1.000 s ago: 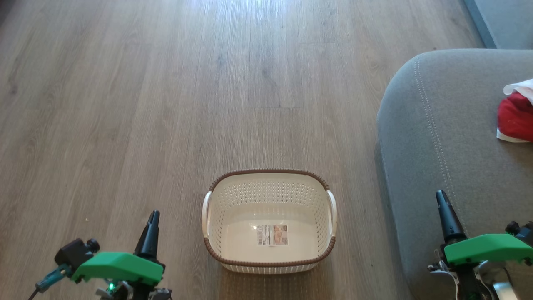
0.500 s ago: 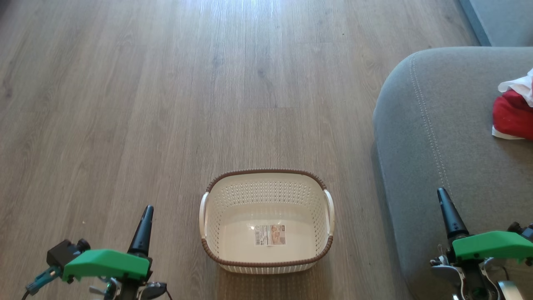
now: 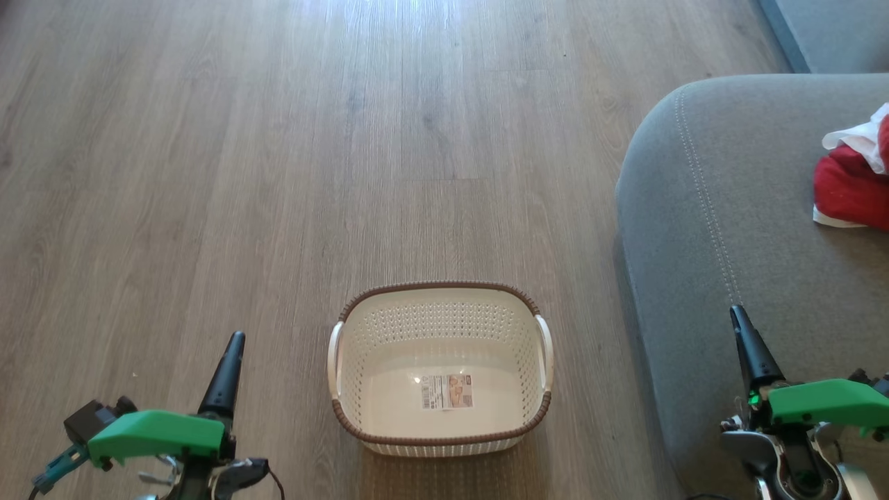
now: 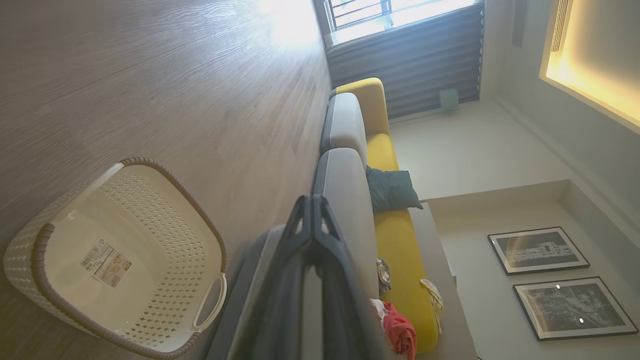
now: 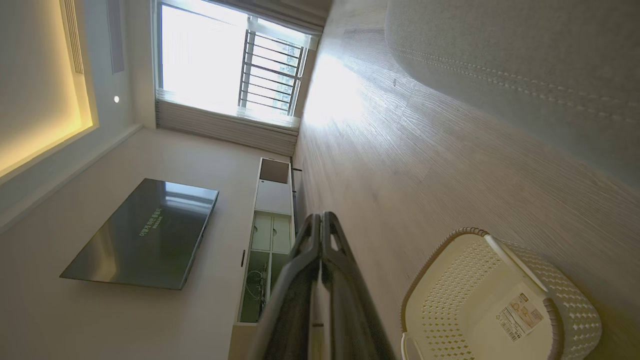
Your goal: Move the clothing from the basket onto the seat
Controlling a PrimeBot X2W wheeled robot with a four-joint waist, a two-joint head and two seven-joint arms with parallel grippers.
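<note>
The clothing (image 3: 851, 198), red with white parts, lies on the seat (image 3: 736, 208) at the head view's right edge. The basket (image 3: 444, 439) stands on the wood floor (image 3: 278, 173) just beside the seat, the sticker (image 3: 446, 391) on its bottom in plain sight. The left gripper (image 3: 235, 340) and the right gripper (image 3: 737, 319) are both clenched, grasping nothing.

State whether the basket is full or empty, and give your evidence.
Empty. The basket shows a bare floor with only its sticker; the red clothing lies on the seat.

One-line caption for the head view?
Empty basket on wood floor, red clothing on grey seat; left gripper and right gripper shut.
</note>
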